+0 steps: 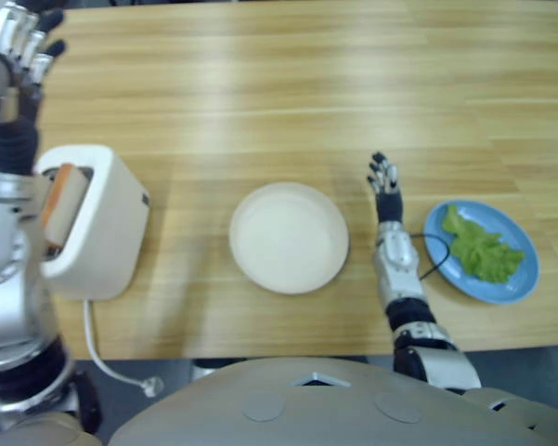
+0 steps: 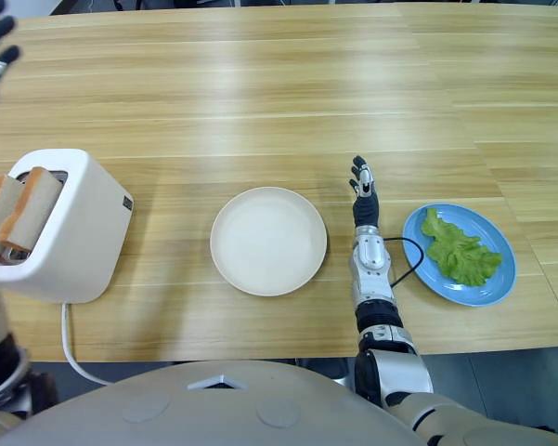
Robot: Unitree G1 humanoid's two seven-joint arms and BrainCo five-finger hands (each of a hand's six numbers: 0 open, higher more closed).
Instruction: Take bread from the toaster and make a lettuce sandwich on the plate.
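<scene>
Lower the left robot hand, released and empty far left of the round, matte cream plate, onto the browned bread slices standing out of the boxy, glossy white toaster, also left of that plate. Pinch one slice by its flat faces and lift straight up without dragging the housing. Leave the right robot hand, straight-fingered and holding nothing, just right of the plate on the pale wood-grain tabletop. Expect a crumbly crust. Note the limp, ruffled green lettuce on an oval blue dish farther right.
</scene>
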